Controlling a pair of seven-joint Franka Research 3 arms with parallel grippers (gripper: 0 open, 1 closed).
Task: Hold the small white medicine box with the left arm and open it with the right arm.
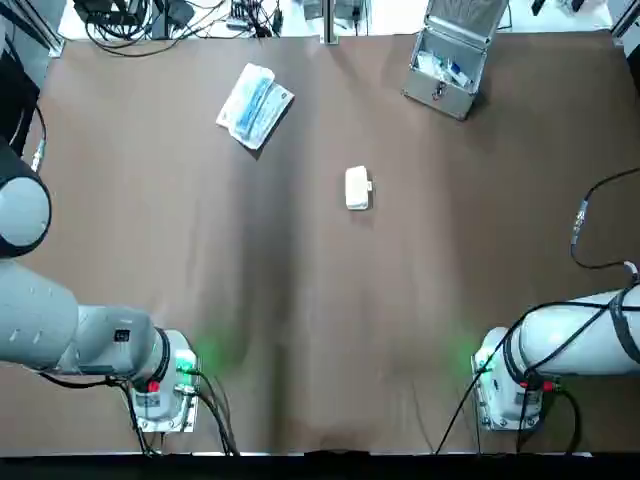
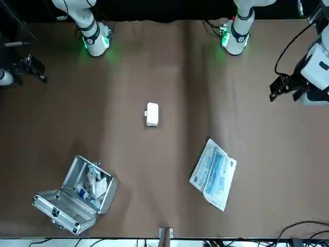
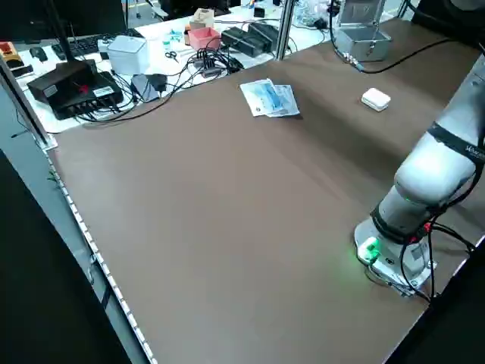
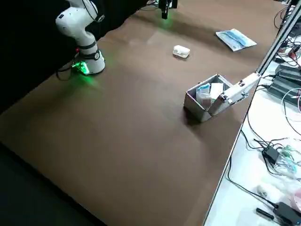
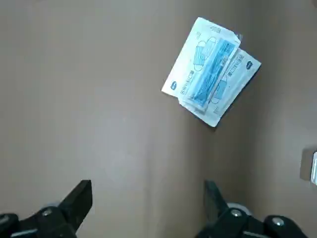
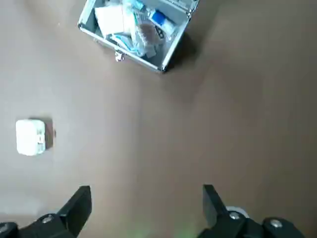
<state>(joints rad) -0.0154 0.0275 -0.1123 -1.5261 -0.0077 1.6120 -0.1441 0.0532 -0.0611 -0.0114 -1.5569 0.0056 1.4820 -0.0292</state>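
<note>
Since the small white medicine box (image 1: 357,188) lies untouched just 12 o'clock of desk (image 1: 150,280) centre, pinch its long sides with your spread left tool (image 5: 148,198); keep the right tool (image 6: 147,198), also spread, clear.

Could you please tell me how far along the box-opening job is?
Nothing looks done yet: the small white medicine box lies untouched on the table, apparently shut. Nothing is in hand; the left gripper and right gripper hang open, away from it. Holding and opening both remain.
</note>
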